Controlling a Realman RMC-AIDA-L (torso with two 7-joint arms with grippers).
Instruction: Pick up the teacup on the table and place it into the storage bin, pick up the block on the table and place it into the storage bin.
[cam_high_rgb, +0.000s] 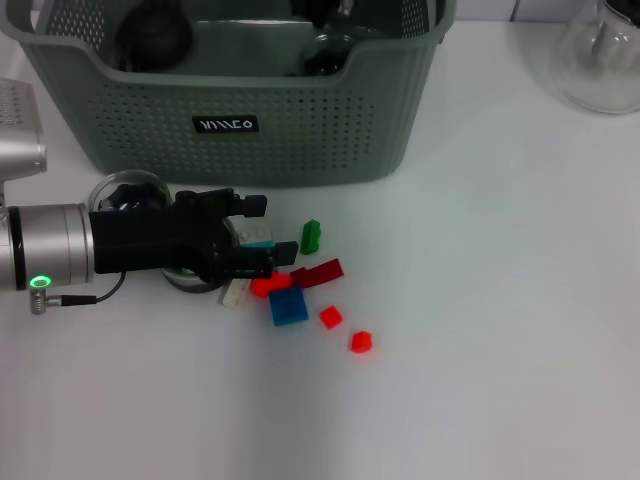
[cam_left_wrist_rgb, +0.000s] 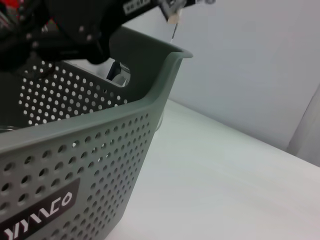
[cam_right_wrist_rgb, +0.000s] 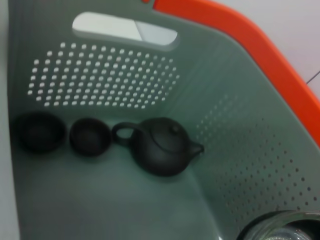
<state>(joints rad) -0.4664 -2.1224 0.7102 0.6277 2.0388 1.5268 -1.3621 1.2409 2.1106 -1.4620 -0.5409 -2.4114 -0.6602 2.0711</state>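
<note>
The grey-green storage bin (cam_high_rgb: 300, 130) stands at the back of the table, and its perforated wall and label fill the left part of the left wrist view (cam_left_wrist_rgb: 100, 155). My left gripper (cam_high_rgb: 268, 228) reaches in from the left, low over a cluster of small blocks, and it is open. A white and teal block (cam_high_rgb: 258, 239) lies on the table below its fingers. A clear glass teacup (cam_high_rgb: 128, 190) stands on the table, partly hidden under the gripper body. The right wrist view looks down into the bin (cam_right_wrist_rgb: 125, 75). My right gripper shows over the bin in the left wrist view.
Loose blocks lie in front of the bin: green (cam_high_rgb: 311, 236), dark red (cam_high_rgb: 322, 272), red (cam_high_rgb: 268, 285), blue (cam_high_rgb: 288, 306), white (cam_high_rgb: 237, 293), and two small red ones (cam_high_rgb: 345, 330). The bin holds a dark teapot (cam_right_wrist_rgb: 160, 147) and two dark cups (cam_right_wrist_rgb: 90, 136). A glass flask (cam_high_rgb: 600, 55) stands back right.
</note>
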